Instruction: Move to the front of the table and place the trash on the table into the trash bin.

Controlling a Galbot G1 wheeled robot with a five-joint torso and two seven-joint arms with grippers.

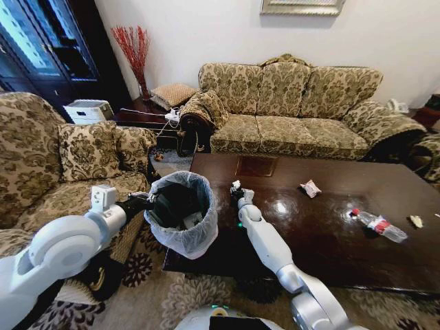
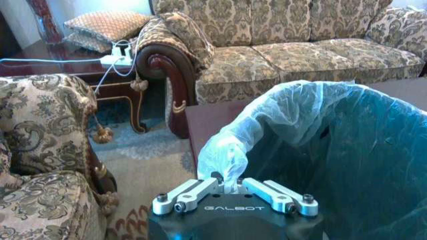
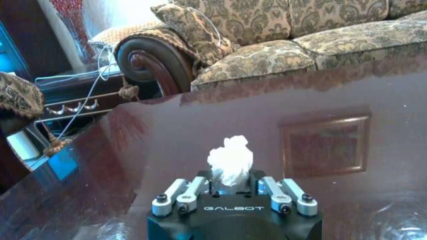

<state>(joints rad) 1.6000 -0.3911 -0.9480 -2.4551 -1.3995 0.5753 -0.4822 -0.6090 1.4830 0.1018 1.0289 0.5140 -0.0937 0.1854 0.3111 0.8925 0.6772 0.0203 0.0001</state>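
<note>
Right gripper pinches a paper wad above the table; left gripper clamps the bin rim (at nine o'clock). Next, I'd say: carry it over the bin.

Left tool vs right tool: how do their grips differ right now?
The left tool pinches the bag rim of the trash bin beside the table. The right tool is shut on a white paper wad above the tabletop. Both are shut on something.
</note>
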